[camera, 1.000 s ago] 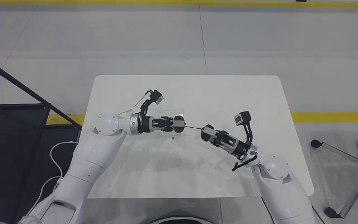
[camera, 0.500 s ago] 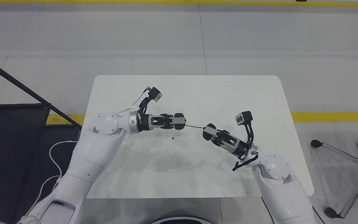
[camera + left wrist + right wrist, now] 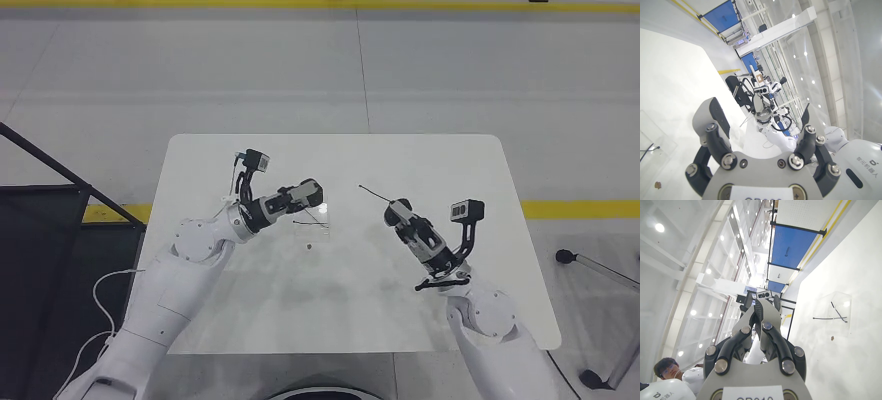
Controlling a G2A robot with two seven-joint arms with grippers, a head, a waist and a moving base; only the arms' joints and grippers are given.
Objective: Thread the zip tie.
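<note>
My right gripper (image 3: 393, 209) is shut on one end of a thin black zip tie (image 3: 372, 193), right of the table's middle. The tie's free end sticks out toward the far left, above the white table (image 3: 450, 170). In the right wrist view that gripper's (image 3: 757, 308) fingers are pressed together, and the tie itself is hidden there. My left gripper (image 3: 311, 189) hangs open and empty over the table's left-centre; in the left wrist view its (image 3: 762, 115) jaws stand wide apart, facing the right gripper (image 3: 761, 110) farther off.
A clear flat tray (image 3: 846, 300) lies on the table below the left gripper, with two or three loose black zip ties (image 3: 838, 313) on it, one (image 3: 310, 222) near its front. A small brown speck (image 3: 310, 245) sits just in front of the tray.
Both grippers were close together on the zip tie over the table's middle. The left gripper has let go, opened and swung back left; the right has pulled right with the tie.
</note>
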